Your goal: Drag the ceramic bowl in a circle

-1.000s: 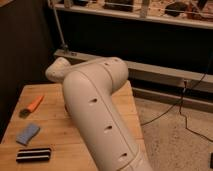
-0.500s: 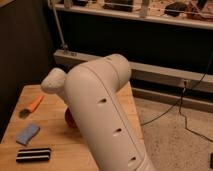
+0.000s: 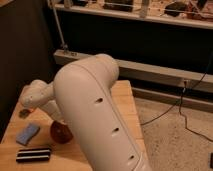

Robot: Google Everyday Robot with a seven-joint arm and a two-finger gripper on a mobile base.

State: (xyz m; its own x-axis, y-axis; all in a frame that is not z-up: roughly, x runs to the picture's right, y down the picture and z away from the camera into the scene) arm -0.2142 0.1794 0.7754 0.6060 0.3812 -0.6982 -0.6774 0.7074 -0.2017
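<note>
The ceramic bowl [image 3: 60,133], glossy orange-red, sits on the wooden table [image 3: 123,96] near its front left, partly covered by my arm. My big white arm [image 3: 95,120] fills the middle of the camera view, and its wrist [image 3: 36,95] bends down toward the bowl. The gripper is hidden behind the arm, just above or at the bowl, and it is shut. Whether it touches the bowl cannot be seen.
A flat blue sponge [image 3: 27,134] lies left of the bowl, and a black bar-shaped object [image 3: 33,155] lies at the table's front edge. A small dark item [image 3: 23,114] rests near the left edge. Metal shelving [image 3: 150,15] and floor cables [image 3: 185,115] lie behind and to the right.
The bowl has come out from behind the arm and slid toward the front left. The arm's wrist has swung left and toward the front. The sponge and black object have not moved.
</note>
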